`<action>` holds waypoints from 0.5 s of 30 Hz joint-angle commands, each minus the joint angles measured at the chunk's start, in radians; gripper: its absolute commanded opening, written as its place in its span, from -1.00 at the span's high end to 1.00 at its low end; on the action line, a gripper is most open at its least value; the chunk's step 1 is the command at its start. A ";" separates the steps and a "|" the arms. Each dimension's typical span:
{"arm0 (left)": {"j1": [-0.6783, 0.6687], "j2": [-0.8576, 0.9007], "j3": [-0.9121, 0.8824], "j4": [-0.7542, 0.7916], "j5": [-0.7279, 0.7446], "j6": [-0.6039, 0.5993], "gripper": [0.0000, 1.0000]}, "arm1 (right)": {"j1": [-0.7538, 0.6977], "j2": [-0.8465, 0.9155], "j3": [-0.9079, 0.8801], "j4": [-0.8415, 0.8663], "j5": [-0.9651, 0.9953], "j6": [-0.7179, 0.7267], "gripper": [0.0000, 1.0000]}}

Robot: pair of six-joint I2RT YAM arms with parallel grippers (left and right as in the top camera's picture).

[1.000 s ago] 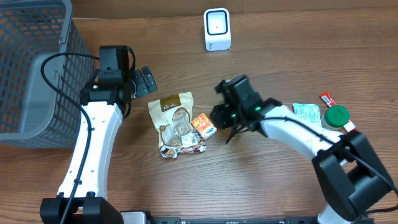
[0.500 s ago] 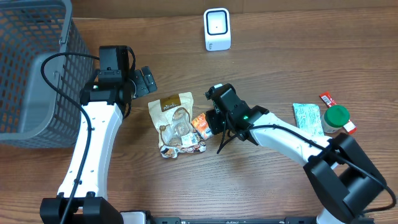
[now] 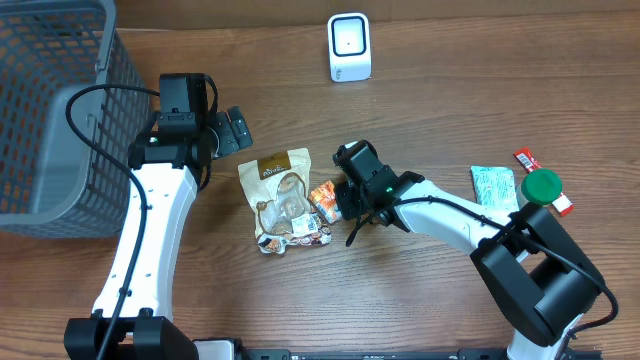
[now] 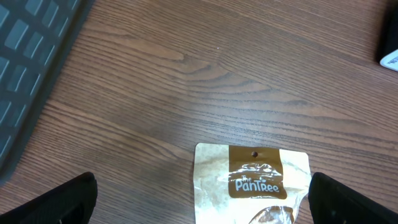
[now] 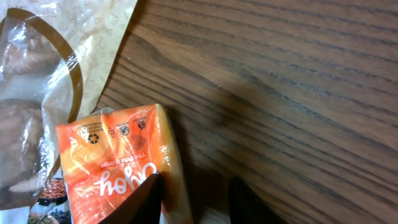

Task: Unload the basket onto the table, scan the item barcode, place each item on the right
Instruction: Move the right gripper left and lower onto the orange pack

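Noting your right gripper (image 5: 196, 200): jaws part-spread astride one edge of the orange snack packet (image 5: 118, 162), mid-table beside the PanTree pouch (image 3: 283, 200). Left gripper (image 3: 238, 130) spread wide, just right of the grey mesh basket (image 3: 40, 110). Open tabletop (image 3: 450, 100) lies toward the far scanner (image 3: 349, 47).

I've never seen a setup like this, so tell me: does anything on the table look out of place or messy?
Nothing looks spilled or torn. The only untidy spot is mid-table: the small orange packet lies crooked against the edge of the brown snack bag, with the right claw right at it.
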 commanded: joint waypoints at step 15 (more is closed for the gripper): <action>0.003 0.008 0.010 0.004 -0.012 -0.007 -0.99 | -0.003 0.015 -0.003 -0.006 0.115 0.002 0.28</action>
